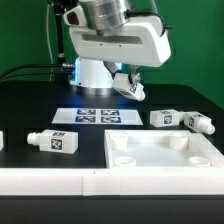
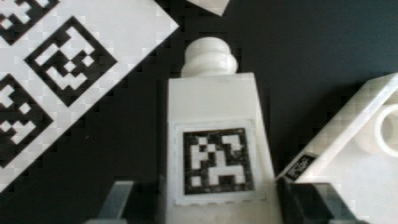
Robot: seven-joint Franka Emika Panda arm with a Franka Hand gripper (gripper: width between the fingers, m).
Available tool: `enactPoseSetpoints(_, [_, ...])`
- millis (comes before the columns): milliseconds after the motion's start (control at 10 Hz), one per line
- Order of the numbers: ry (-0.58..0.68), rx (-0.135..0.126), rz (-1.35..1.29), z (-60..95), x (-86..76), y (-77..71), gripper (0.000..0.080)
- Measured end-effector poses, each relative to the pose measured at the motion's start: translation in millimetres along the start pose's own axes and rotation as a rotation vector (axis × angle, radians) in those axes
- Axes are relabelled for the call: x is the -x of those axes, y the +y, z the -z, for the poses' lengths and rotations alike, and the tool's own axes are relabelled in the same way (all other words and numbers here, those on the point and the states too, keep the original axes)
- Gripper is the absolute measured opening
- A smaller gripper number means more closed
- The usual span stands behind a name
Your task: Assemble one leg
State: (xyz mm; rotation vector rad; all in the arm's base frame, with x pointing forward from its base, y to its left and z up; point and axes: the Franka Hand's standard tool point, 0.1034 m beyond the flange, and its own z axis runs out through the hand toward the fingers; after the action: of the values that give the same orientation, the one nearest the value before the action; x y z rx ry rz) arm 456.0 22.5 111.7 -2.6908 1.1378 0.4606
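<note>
One leg (image 2: 214, 130), a stubby white post with a black-and-white tag and a rounded peg end, lies between my gripper's (image 2: 210, 205) fingers (image 2: 121, 200). The jaws are closed on it. In the exterior view the gripper (image 1: 128, 90) hangs with this leg (image 1: 133, 90) just behind the marker board (image 1: 97, 115). Other legs lie at the exterior view's left (image 1: 55, 142) and right (image 1: 165, 118), (image 1: 198, 123). The white tabletop (image 1: 135, 170) lies at the front right.
The marker board (image 2: 54, 70) lies right beside the held leg. A white part with a round recess (image 2: 365, 130) sits close on the leg's other side. The robot base (image 1: 95, 70) stands behind. A white wall (image 1: 50, 182) runs along the front edge.
</note>
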Motion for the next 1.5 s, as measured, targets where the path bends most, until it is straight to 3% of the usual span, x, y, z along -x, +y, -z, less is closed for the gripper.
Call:
enactPoseSetpoints(100, [0.072,-0.011,0.004,3.5,-3.7,-6.5,0.0291])
enactPoseSetpoints(200, [0.12,-0.017,0.045,23.0,-8.1,-21.7,0.0291])
enactPoseSetpoints(400, [0.287,-0.091,0.087,58.3,-34.8,-62.8,0.0291])
enactPoseSetpoints(500, [0.338,-0.08,0.145,57.3,-32.9,-73.6,0.0291])
enactPoseSetpoints(800, [0.494,-0.152,0.142,48.3,-22.9,-89.6,0.0291])
enactPoseSetpoints(1000, [0.57,-0.145,0.216,24.6,-9.4,-104.2,0.0291])
enactPoseSetpoints(1100, [0.618,-0.167,0.261,21.4,-7.5,-118.8,0.0291])
enactPoseSetpoints(1300, [0.707,-0.175,0.373,17.1,-17.9,-133.6,0.0291])
enactPoseSetpoints(1400, [0.75,-0.203,0.409,13.1,-11.9,-142.4,0.0291])
enactPoseSetpoints(1500, [0.743,-0.186,0.409,11.3,-12.8,-139.4,0.0291])
